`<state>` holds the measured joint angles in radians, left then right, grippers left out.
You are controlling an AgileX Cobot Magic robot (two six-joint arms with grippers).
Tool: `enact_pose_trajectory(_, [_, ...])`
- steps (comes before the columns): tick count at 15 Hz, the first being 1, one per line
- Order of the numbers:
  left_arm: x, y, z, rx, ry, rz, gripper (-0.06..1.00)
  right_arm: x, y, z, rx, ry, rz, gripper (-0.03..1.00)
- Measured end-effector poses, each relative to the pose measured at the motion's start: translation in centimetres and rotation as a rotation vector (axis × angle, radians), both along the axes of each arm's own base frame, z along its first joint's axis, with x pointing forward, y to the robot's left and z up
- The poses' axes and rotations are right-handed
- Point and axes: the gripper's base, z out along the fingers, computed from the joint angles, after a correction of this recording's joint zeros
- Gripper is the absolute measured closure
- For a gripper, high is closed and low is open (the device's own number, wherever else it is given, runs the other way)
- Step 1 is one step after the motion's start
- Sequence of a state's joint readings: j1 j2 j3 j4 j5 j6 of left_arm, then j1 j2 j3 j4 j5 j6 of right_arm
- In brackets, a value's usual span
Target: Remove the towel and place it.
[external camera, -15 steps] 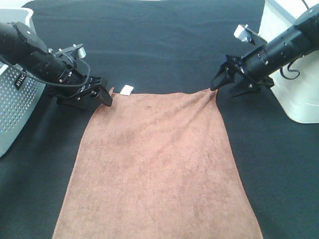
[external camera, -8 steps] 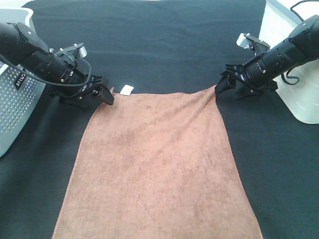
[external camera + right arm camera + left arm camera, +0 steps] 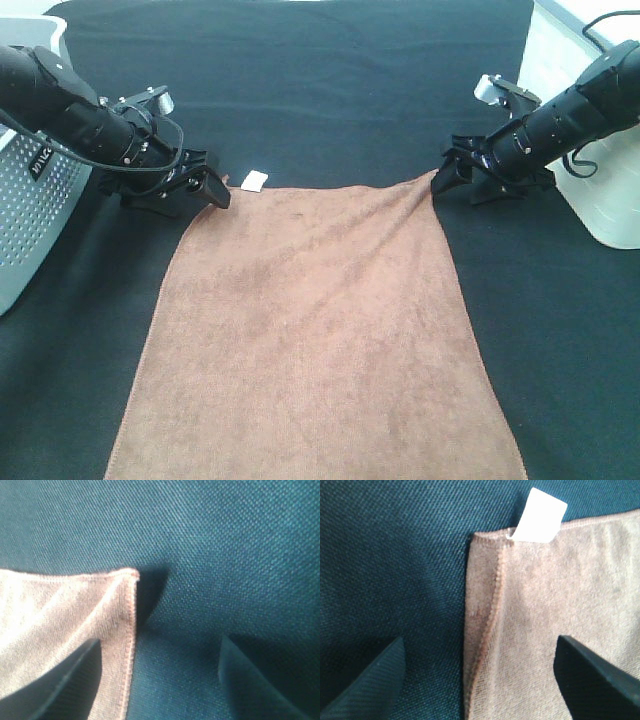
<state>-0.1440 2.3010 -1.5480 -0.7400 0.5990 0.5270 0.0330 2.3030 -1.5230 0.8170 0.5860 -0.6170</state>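
A: Jaws first, left side. Left gripper [image 3: 205, 190] spread wide, straddling the far-left corner of the towel [image 3: 315, 330]; holding nothing yet. Wrist view: one finger [image 3: 367, 680] over the black table cloth [image 3: 330, 90], the other finger [image 3: 592, 672] over brown plush, corner edge between them.
B: White tag [image 3: 540, 515]?
A: Just beyond that corner on the short edge, clear of both fingers. Looks deliberate: bite on the hemmed corner, not on the tag.
B: Towel itself?
A: Flat on the cloth, mid-table, far short edge level with both grippers, near edge running out of view. Slight creases fanning from the far-right corner, otherwise mostly smooth.
B: Right side?
A: Right gripper [image 3: 448, 178] also open, nothing held. Towel's far-right corner [image 3: 131, 575] slightly raised, shadow beneath. One finger [image 3: 65, 680] over the plush, the other finger [image 3: 255, 680] over bare cloth.
B: Reason for the symmetric setup?
A: Probably a two-corner pinch, to lift the towel spread and without bunching. Judged stage: pre-grasp, no closure yet.
B: Drop spot?
A: Perforated basket [image 3: 30, 200] at far left, white bin [image 3: 595, 215] at far right. Cannot tell which.
B: Risk?
A: Catching table cloth along with the plush.
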Motion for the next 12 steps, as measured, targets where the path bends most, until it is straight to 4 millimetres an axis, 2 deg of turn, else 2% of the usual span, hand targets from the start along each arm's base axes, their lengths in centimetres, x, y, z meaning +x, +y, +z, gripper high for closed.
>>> enact_pose_trajectory(2, [0.0,-0.1,0.0,-0.011,0.003,0.009,0.19,0.1,0.4,0.0,-0.006,-0.011,-0.001,0.31])
enact_pose_trajectory(4, [-0.1,-0.6,0.0,-0.016,0.002,0.003,0.19,0.2,1.6,-0.1,-0.018,-0.035,0.004,0.31])
enact_pose_trajectory(7, [-0.6,-3.2,0.0,-0.011,-0.015,-0.04,0.19,-0.1,4.0,-0.1,-0.026,-0.052,0.045,0.31])
enact_pose_trajectory(9, [-0.8,-4.7,-0.1,-0.001,-0.042,-0.056,0.19,-0.3,4.8,-0.2,-0.025,-0.052,0.063,0.32])
enact_pose_trajectory(10, [-0.8,-5.0,-0.2,0.003,-0.053,-0.055,0.22,-0.3,4.7,-0.2,-0.029,-0.053,0.064,0.34])
enact_pose_trajectory(12, [-0.7,-5.1,-0.4,0.008,-0.059,-0.052,0.33,-0.2,4.6,-0.3,-0.05,-0.06,0.062,0.46])
